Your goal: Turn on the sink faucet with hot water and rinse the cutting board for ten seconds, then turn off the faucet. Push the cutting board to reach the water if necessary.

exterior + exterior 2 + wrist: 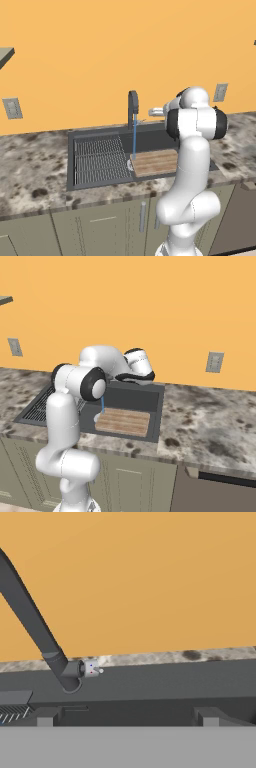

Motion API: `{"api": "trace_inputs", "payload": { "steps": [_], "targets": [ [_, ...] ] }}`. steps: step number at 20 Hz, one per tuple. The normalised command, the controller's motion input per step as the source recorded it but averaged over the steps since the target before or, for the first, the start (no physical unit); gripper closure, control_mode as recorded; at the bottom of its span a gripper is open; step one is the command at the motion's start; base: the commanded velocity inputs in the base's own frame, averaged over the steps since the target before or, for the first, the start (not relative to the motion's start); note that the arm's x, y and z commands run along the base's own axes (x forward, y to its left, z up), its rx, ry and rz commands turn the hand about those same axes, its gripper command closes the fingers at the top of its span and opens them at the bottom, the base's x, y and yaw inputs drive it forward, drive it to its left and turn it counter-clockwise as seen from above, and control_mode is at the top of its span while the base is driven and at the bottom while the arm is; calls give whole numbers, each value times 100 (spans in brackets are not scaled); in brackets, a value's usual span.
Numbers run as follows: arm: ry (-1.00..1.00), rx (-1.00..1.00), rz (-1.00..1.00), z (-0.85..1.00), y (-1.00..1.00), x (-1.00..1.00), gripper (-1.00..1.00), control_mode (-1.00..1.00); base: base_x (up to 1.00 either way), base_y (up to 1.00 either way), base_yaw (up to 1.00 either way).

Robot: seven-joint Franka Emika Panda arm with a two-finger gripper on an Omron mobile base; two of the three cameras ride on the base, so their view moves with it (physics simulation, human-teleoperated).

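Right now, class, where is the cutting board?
The cutting board lies flat in the sink, right of the drying rack, with the water landing at its left edge.

The sink sat in the worktop, against the wall. The sink faucet stood at its rear rim. The drying rack lay in the sink's left part, the cutting board in its right part. The water fell at the board's left edge.
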Motion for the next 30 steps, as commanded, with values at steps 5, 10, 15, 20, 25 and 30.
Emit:
{"api": "trace_inputs", "payload": {
  "steps": [5,10,15,20,25,30],
  "targets": [
    [0,0,0,0,0,0,-100,-100,0,0,0],
    [0,0,0,0,0,0,-100,-100,0,0,0],
    [0,0,0,0,0,0,-100,-100,0,0,0],
    [0,0,0,0,0,0,-100,-100,0,0,0],
    [0,0,0,0,0,0,-100,-100,0,0,0],
    [0,0,0,0,0,0,-100,-100,0,0,0]
  ]
}}
